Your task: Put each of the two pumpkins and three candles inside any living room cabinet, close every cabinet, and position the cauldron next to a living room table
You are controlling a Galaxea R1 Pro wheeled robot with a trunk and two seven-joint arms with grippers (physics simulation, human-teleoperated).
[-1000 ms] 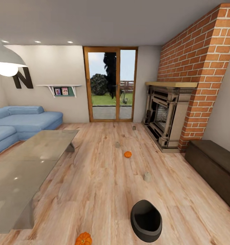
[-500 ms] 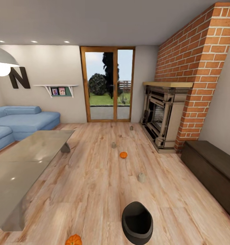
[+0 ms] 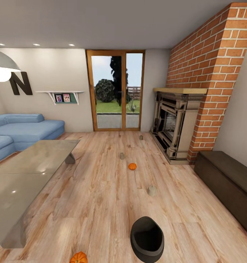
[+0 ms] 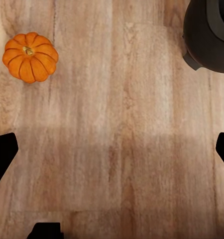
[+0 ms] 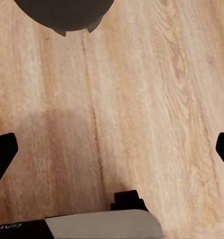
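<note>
Nothing was stored yet; all the items lay on the floor.

Both the left end effector (image 4: pixel 112 149) and the right end effector (image 5: pixel 112 149) were spread and empty above the floor (image 3: pixel 101 197). The cauldron (image 3: pixel 147 239) and one pumpkin (image 3: pixel 78 257) were near; the other pumpkin (image 3: pixel 132 166) and three candles (image 3: pixel 152 190) lay farther. The cabinet (image 3: pixel 229 182) at right looked closed, the tabletop (image 3: pixel 24 175) at left.

A home living room: a blue sofa (image 3: pixel 22 129) faces a low glass table (image 3: pixel 26 173) on a wood floor (image 3: pixel 101 197), with a brick fireplace (image 3: pixel 178 124), a glazed garden door (image 3: pixel 116 91), a picture shelf (image 3: pixel 63 95) and a ceiling lamp (image 3: pixel 0 67).
</note>
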